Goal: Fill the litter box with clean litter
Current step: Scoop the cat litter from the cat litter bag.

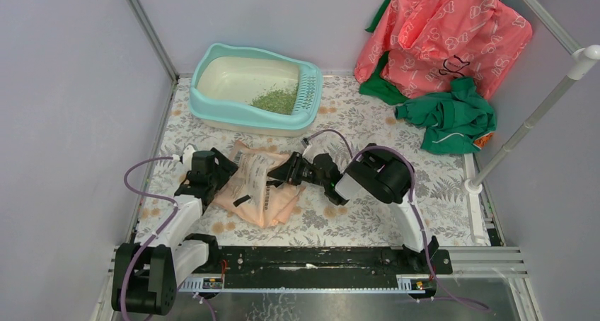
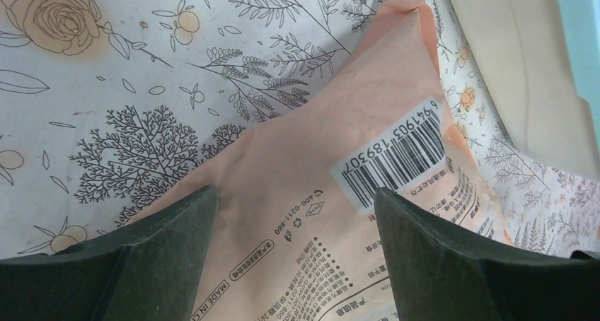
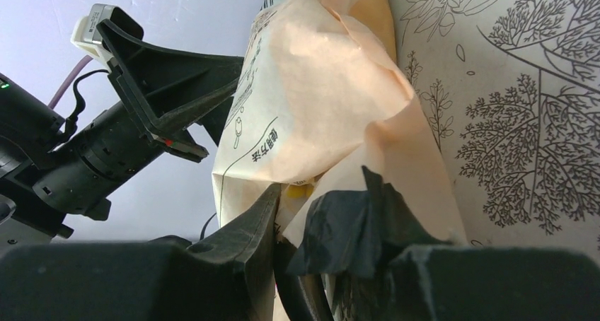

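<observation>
On the table (image 1: 368, 123), one litter box (image 1: 244, 51), one litter heap (image 1: 276, 99), one bag (image 1: 258, 183), left tool (image 2: 293, 195) spread, right tool (image 3: 320, 187) pinching bag.

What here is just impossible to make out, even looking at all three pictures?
- Inside the paper bag: closed paper hides its contents, every view.
- The litter box floor by its near wall: hidden behind that wall, top view.
- Bag's small print: cut off by the bottom edge and the left end effector, left wrist view.
- Under the cloth heap: covered, top view.
</observation>
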Controlling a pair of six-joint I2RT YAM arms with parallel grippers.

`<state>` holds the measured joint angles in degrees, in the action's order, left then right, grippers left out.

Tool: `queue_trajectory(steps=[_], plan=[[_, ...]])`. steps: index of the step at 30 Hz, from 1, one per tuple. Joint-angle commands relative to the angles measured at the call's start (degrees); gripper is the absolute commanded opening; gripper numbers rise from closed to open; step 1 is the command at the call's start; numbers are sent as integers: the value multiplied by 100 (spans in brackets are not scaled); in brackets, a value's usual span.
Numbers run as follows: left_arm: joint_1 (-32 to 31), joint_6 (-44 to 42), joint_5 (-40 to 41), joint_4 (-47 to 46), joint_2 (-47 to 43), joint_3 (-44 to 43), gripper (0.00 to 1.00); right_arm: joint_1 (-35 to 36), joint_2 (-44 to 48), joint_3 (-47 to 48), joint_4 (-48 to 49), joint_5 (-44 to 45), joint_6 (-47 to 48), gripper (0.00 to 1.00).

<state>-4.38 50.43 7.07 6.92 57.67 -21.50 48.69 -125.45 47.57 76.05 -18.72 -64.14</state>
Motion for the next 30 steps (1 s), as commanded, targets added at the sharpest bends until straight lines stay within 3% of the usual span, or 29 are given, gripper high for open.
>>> queue_trajectory(steps=[1,13,30], plan=[[-53,123,-666,91,-76,26,88,230,4,143,1404,-838,-461,0],[-54,59,-510,389,-221,-209,90,-261,946,-1400,2124,-1116,-633,0],[-40,1,-435,526,-342,-313,90,-915,2104,-3366,2166,-1086,-266,0]])
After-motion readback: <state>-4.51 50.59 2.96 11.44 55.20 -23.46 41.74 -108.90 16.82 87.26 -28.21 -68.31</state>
